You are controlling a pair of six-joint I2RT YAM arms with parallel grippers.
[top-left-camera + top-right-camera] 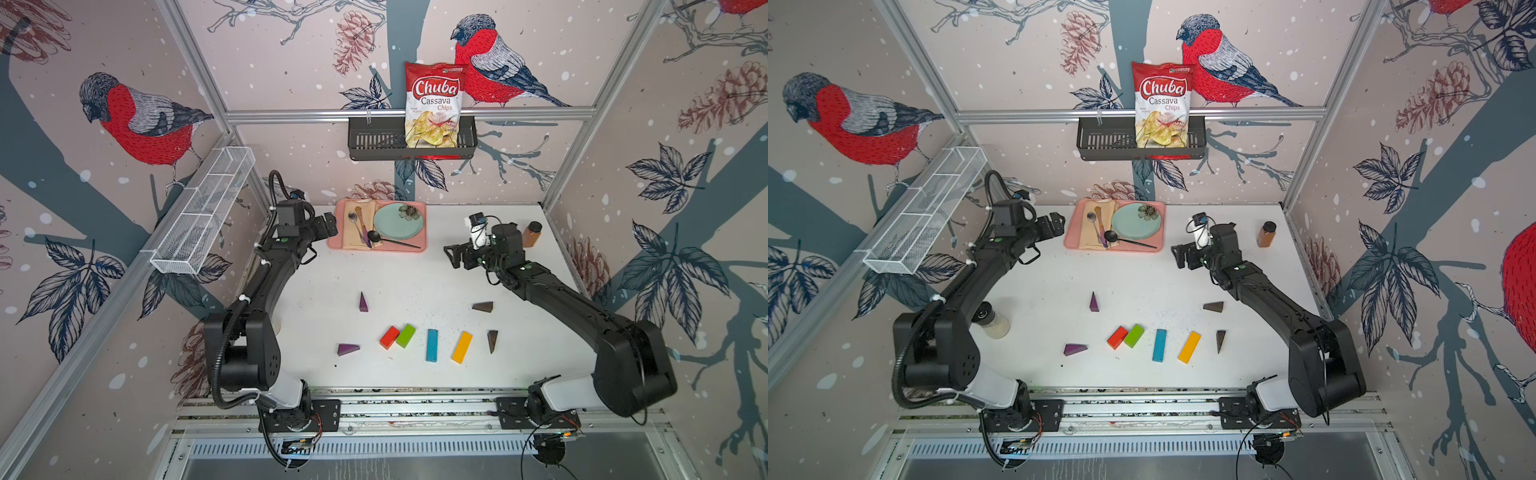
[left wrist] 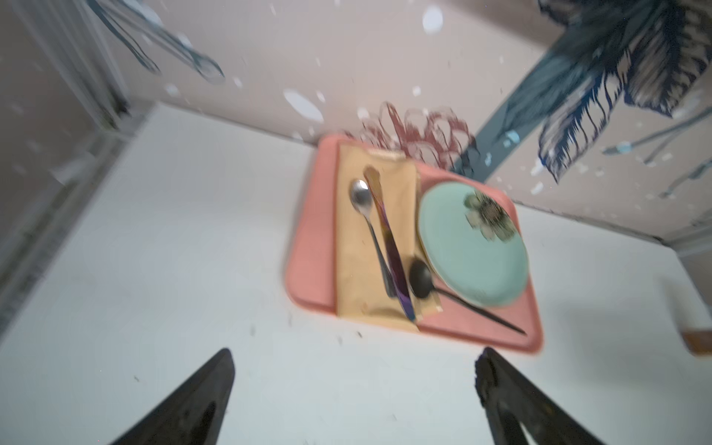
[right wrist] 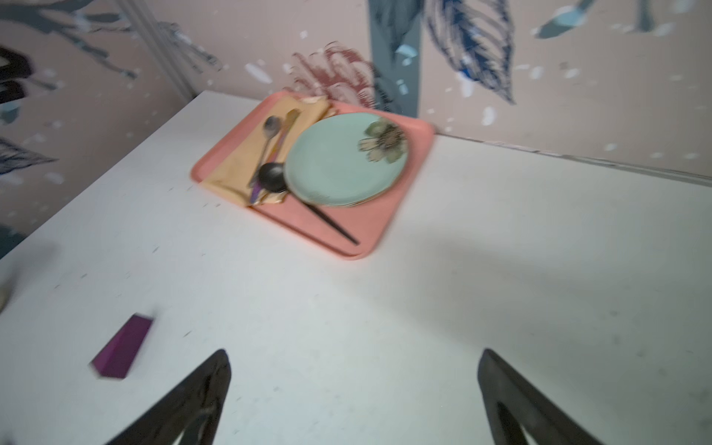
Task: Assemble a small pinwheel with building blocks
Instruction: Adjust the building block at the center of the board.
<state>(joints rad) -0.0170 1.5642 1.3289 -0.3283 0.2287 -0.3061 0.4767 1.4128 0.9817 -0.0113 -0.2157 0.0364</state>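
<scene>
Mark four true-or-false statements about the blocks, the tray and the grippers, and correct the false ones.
1. The red brick and the green brick lie side by side, touching. True.
2. The blue bar is stacked on the yellow bar. False: both lie flat on the table, apart.
3. The left gripper and the right gripper both have their jaws apart, holding nothing. True.
4. The pink tray holds a wedge. False: it holds a plate, cutlery and a napkin.
</scene>
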